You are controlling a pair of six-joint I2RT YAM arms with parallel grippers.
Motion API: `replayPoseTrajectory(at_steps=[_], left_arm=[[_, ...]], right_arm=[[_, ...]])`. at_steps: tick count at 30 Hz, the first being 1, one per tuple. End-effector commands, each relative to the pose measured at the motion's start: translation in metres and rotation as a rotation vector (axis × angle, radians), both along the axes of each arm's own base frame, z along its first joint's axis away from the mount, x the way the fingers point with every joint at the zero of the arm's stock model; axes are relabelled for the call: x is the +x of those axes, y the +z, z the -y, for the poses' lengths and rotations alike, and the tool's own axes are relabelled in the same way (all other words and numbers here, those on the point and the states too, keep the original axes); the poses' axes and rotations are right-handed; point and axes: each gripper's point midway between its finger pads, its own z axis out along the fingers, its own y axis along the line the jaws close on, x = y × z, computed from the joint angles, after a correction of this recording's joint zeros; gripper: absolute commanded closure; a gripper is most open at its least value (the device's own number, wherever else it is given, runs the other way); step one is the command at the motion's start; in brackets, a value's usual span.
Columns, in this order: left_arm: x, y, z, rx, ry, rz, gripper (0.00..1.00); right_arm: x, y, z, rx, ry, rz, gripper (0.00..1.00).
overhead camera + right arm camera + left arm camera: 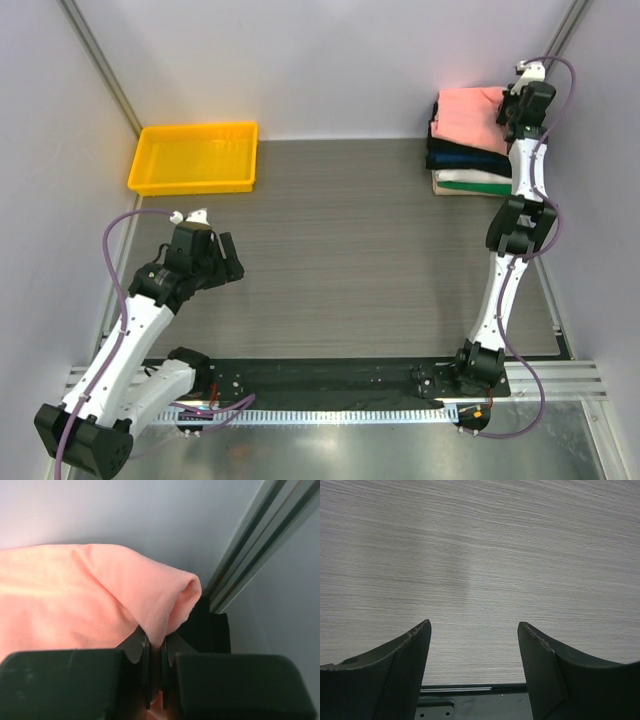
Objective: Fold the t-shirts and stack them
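Salmon-pink t-shirt folded atop stack of shirts in counter's far right corner, long axis seemingly left-right, only right wrist view showing right fingers pinching its raised fold, left fingers spread wide above counter

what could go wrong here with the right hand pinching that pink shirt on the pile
1. The right hand is shut on a fold of the pink shirt; if it pulls away before opening, it could drag the shirt off or undo the fold.
2. A tug might also shift the folded shirts stacked below.
3. The hand works close to the wall rail, so a wide move could bump it.
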Motion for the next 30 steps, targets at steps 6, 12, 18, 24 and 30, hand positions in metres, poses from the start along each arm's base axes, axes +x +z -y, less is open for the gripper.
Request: replayPoseTrajectory(at_steps=[6,12,18,24,30], left_arm=[[0.006,0.007,-0.001,0.004,0.01,0.031,0.29],[0.005,0.011,0.001,-0.011,-0.002,0.049,0.28],[0.004,0.018,0.007,-0.037,-0.037,0.072,0.27],[0.001,0.033,0.003,-0.045,-0.032,0.142,0.27],[-0.002,0.047,-0.005,-0.039,-0.012,0.215,0.26]], right_arm=[[-0.003,0.087,0.051,-0.098,-0.253,0.288,0.38],[-0.052,0.163,0.067,-0.058,-0.445,0.396,0.09],[-0.104,0.251,0.042,0.06,-0.422,0.524,0.05],[-0.161,0.303,-0.037,0.367,-0.189,0.535,0.0],[-0.24,0.256,-0.152,0.575,0.068,0.338,0.0]])
